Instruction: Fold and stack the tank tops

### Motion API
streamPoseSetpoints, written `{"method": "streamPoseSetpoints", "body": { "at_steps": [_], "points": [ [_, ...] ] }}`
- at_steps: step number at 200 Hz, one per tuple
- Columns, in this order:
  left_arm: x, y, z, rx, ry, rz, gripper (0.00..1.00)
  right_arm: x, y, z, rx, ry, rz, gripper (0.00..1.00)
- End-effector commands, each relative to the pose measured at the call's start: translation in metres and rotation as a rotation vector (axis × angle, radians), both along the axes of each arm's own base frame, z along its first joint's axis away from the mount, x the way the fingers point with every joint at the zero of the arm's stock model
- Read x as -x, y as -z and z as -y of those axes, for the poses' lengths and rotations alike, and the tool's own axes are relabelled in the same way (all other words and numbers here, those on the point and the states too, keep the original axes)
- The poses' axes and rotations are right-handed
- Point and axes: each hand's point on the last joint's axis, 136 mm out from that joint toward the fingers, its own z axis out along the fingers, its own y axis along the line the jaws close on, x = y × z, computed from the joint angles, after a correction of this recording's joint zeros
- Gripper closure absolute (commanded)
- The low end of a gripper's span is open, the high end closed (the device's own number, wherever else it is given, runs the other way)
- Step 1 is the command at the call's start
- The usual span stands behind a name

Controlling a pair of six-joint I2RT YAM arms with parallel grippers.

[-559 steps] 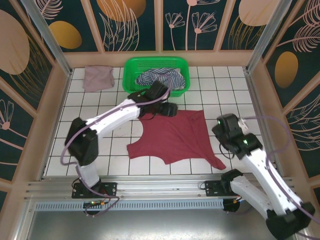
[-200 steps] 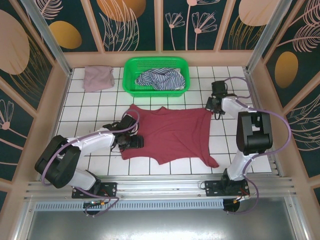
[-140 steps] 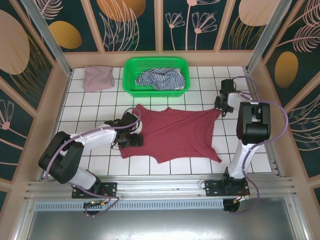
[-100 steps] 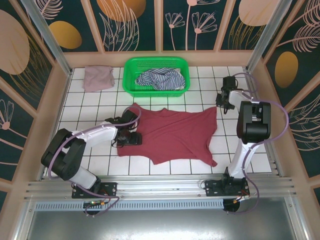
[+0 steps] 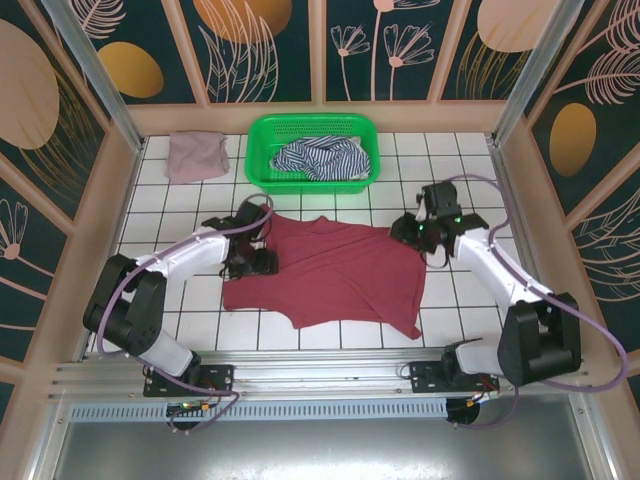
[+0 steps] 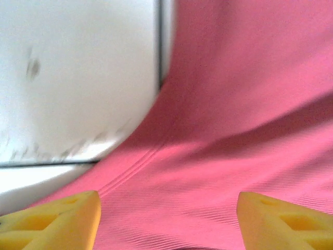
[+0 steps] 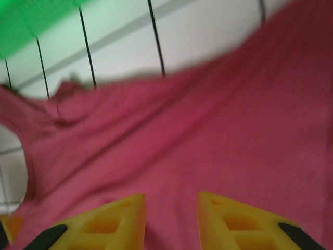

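Maroon top (image 5: 335, 275) under left tool (image 6: 166, 213), right tool (image 7: 171, 208) seemingly at its corner

Finely ribbed matt cloth maroon top (image 6: 234, 104) on smooth white tiles (image 6: 78, 78)

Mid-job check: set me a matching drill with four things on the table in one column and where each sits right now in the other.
Things:
1. maroon tank top
2. striped tank top
3. pink tank top
4. green basket

Places:
A. lying alone at the far left corner of the table
B. at the far edge, near the middle
C. spread out mid-table
D. piled inside the basket

Pairs: 1-C, 2-D, 3-A, 4-B
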Motion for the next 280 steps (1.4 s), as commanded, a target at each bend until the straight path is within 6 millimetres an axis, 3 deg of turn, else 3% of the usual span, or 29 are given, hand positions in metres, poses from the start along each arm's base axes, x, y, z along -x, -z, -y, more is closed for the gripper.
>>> {"method": "streamPoseSetpoints", "body": {
  "at_steps": [1,19,23,37,54,73,113,150,186,236,253,280],
  "points": [
    [-0.024,-0.01,0.022,0.056,0.024,0.009,0.31,0.038,0.03,-0.01,-0.069,0.071,-0.171,0.68],
    [-0.041,-0.012,0.032,0.074,0.046,0.035,0.31,0.048,0.041,-0.025,-0.079,0.042,-0.189,0.68],
    [-0.044,-0.003,0.033,0.066,0.048,0.023,0.31,0.051,0.044,-0.028,-0.079,0.036,-0.196,0.68],
    [-0.064,-0.002,0.045,0.093,0.057,0.074,0.31,0.063,0.056,-0.034,-0.068,0.028,-0.224,0.68],
    [-0.088,-0.003,0.06,0.12,0.085,0.114,0.31,0.074,0.076,-0.03,-0.038,0.037,-0.254,0.68],
    [-0.111,0.003,0.061,0.062,0.121,0.153,0.31,0.079,0.089,-0.024,-0.007,0.044,-0.27,0.68],
    [-0.15,0.01,0.05,0.013,0.137,0.204,0.31,0.081,0.102,0.002,0.12,0.063,-0.281,0.68],
    [-0.155,0.034,0.03,-0.049,0.148,0.164,0.31,0.082,0.106,0.038,0.219,0.134,-0.3,0.68],
    [-0.169,0.026,0.01,-0.046,0.104,0.184,0.31,0.089,0.111,0.07,0.271,0.188,-0.322,0.67],
    [-0.163,0.033,0.003,-0.044,0.108,0.17,0.31,0.043,0.074,0.067,0.26,0.128,-0.189,0.65],
    [-0.17,0.024,0.002,-0.049,0.102,0.193,0.31,0.021,0.055,0.052,0.19,0.099,-0.11,0.62],
    [-0.171,-0.003,0.004,-0.013,0.066,0.216,0.32,0.003,0.046,0.019,0.143,-0.01,-0.062,0.62]
  ]
}}
